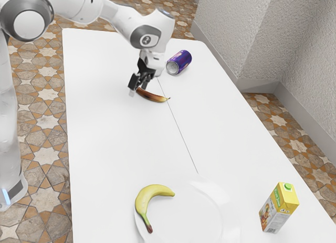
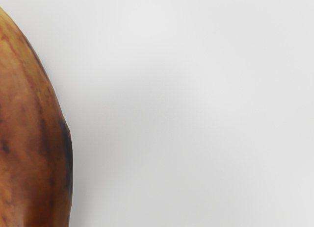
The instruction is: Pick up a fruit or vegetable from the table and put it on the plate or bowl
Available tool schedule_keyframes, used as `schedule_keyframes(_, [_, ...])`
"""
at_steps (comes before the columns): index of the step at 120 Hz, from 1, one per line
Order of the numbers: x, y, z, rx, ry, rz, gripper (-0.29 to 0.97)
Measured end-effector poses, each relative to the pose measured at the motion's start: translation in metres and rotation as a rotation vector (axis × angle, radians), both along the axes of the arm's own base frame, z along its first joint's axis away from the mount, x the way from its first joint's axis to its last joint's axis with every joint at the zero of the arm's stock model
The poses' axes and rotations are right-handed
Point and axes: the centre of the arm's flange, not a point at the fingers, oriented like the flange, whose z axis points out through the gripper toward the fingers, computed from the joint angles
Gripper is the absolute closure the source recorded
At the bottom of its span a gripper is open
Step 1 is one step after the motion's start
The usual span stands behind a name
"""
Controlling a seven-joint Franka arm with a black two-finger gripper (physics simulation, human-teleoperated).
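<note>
Exterior view: gripper down at one end of brown banana on white table, near purple can. Open or clamped: cannot tell. Yellow banana on plate edge, juice carton nearby.

Wrist view: brown banana close under hand, bare table beside it.

Brown banana streaked dark; yellow banana, dark-tipped; white plate; purple can; yellow-orange carton; white table; brown star-patterned floor tiles.
</note>
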Motion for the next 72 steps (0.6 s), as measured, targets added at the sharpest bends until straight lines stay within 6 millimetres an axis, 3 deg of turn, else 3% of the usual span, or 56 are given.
schedule_keyframes(72, [-0.002,0.011,-0.007,0.008,-0.002,0.038,0.00])
